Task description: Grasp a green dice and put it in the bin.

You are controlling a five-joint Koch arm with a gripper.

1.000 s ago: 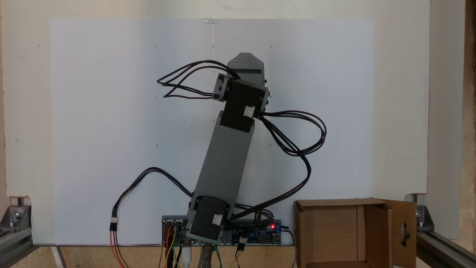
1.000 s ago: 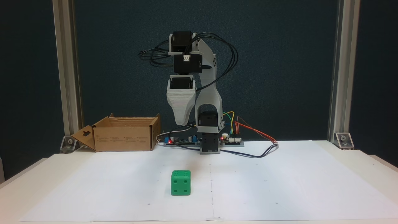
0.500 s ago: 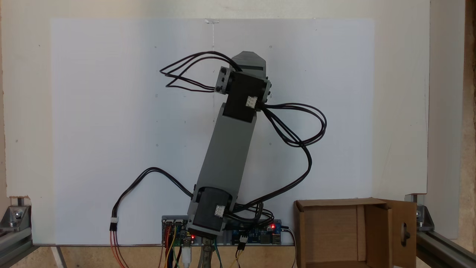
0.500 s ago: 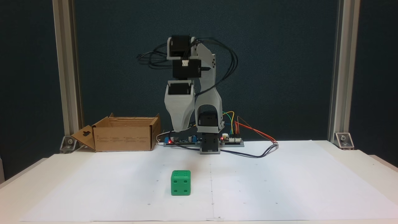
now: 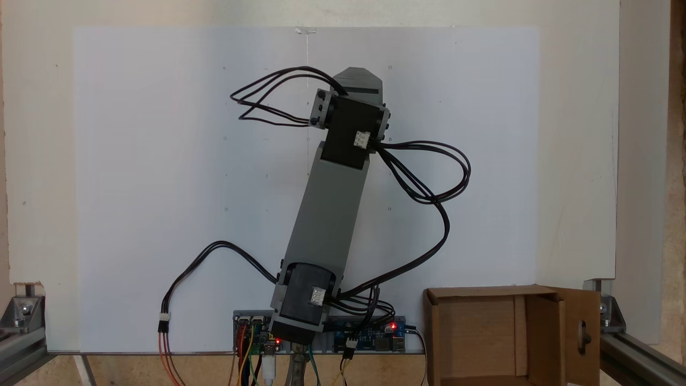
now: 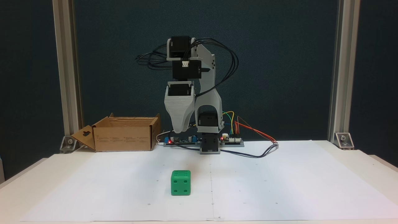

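Fixed views show the jaws [image 6: 178, 130] advanced slightly toward the green dice [image 6: 180, 183], poised above it, their opening indeterminate; the bin [image 6: 124, 134] awaits, grasp pending

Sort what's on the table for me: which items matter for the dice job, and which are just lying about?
Belongs to the job:
- green dice, on the white paper, untouched
- bin, the open cardboard box at left in this fixed view
- end effector, hanging above the paper

Just lying about:
- controller boards with red lights
- loose wires
- aluminium frame posts
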